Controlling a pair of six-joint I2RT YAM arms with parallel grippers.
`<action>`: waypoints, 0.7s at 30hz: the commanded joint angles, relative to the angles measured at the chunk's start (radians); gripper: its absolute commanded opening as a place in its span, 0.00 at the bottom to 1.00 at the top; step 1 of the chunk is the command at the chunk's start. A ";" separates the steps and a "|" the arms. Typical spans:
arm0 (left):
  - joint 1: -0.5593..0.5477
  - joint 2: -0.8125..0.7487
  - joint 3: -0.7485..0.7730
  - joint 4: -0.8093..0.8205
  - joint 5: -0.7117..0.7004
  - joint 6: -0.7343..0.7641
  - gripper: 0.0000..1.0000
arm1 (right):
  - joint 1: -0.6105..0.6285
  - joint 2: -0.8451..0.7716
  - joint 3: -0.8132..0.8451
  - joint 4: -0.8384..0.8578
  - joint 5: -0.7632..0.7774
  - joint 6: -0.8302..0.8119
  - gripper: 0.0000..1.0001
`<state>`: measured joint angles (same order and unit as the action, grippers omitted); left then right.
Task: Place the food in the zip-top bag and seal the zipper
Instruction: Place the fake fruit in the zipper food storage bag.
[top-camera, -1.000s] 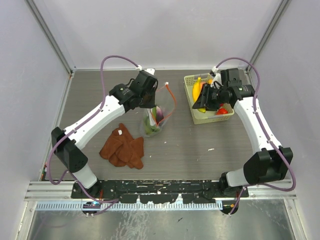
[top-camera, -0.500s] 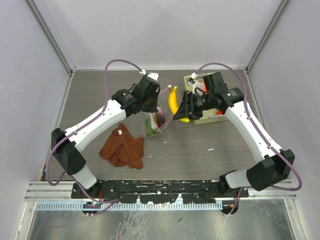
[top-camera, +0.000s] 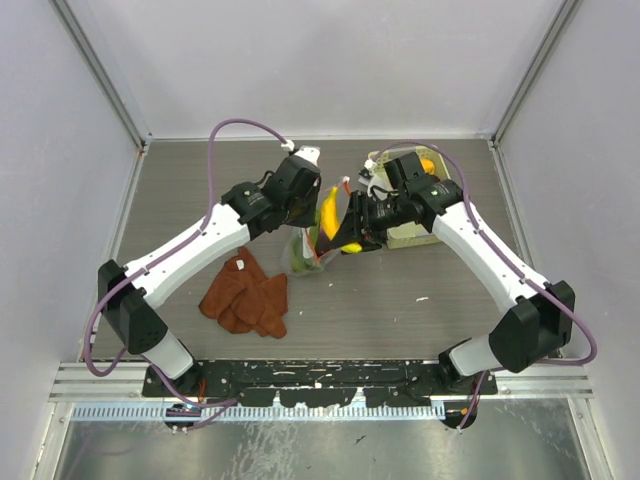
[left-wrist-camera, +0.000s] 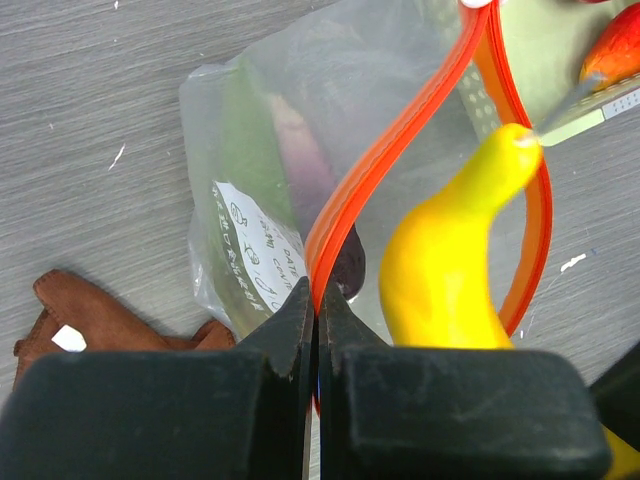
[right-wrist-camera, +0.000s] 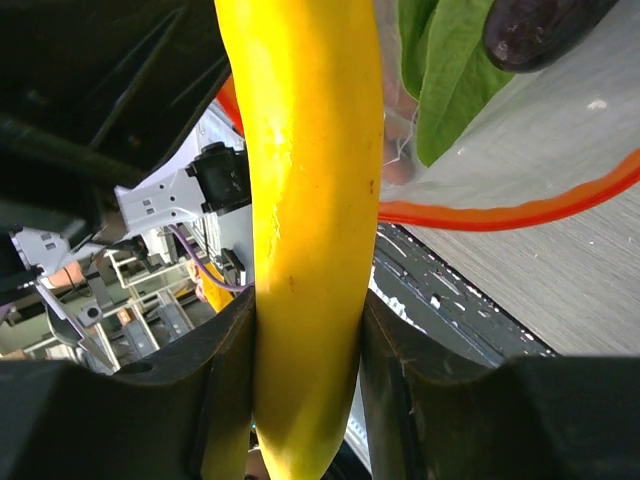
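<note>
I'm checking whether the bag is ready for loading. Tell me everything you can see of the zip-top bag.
The zip-top bag is clear, wrinkly plastic with a handwritten white label, and it sits on the grey table. Its orange-red zipper strip gapes in an open loop, and the left claw pinches one rim of it. Green leaves and a dark purple piece show inside. The banana, gripped by the right claw, hangs at the mouth; contact is unclear.

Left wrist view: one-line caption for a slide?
Left fingers pinch the zip-top bag's orange-red zipper; yellow banana poised at its open mouth.
</note>
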<state>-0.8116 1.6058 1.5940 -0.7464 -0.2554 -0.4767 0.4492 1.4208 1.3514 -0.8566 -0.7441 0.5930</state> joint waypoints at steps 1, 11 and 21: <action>-0.017 -0.051 -0.002 0.071 -0.038 0.024 0.00 | 0.005 0.016 -0.021 0.046 -0.030 0.062 0.19; -0.052 -0.041 -0.004 0.095 -0.026 0.029 0.00 | 0.005 0.059 -0.052 0.118 -0.016 0.135 0.19; -0.083 -0.044 -0.013 0.086 -0.009 0.030 0.00 | 0.005 0.134 -0.002 0.253 0.025 0.230 0.20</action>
<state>-0.8829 1.6058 1.5806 -0.7219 -0.2649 -0.4553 0.4500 1.5417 1.2987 -0.7216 -0.7227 0.7589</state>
